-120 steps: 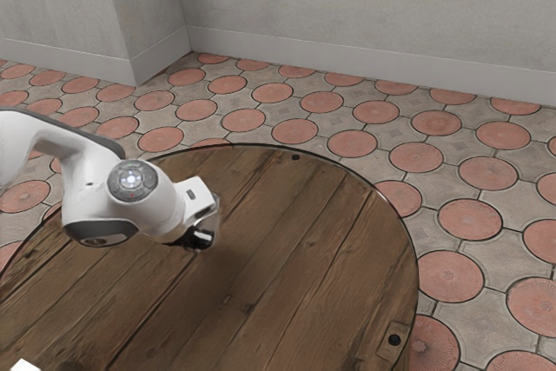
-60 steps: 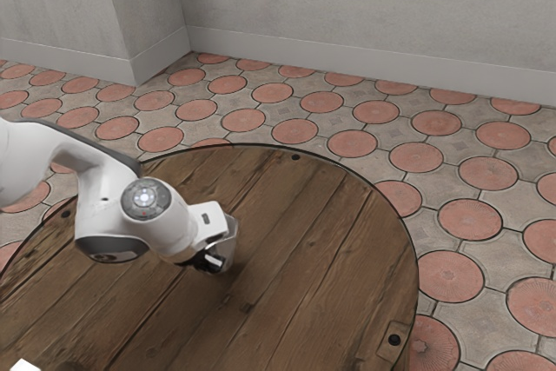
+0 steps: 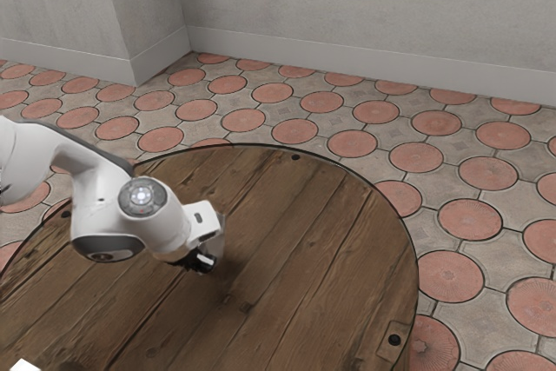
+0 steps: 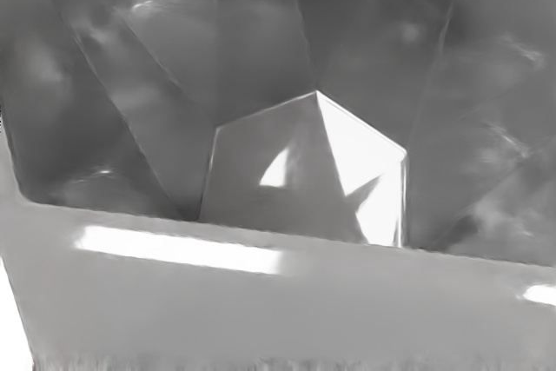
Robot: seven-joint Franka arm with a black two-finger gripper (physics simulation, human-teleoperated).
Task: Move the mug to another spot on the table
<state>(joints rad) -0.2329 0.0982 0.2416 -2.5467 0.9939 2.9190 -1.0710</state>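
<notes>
Presently, the one arm [image 3: 52,158] is reaching in over the one round wooden table [image 3: 330,249]. Its wrist is bending downward, so the single gripper [image 3: 201,261] is hanging low over the planks, toward the table's middle and well apart from its rim on the exterior view's right. One mug [image 4: 304,180] is showing as a grey faceted thing right under the hand, over the table. Whether the gripper is clasping it or standing spread, I cannot tell.

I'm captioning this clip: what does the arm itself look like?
The arm is white, with rounded, bulky links, a dark grey band under the wrist joint and a round grey cap with a pale centre. Its gripper is white with black fingers.
</notes>
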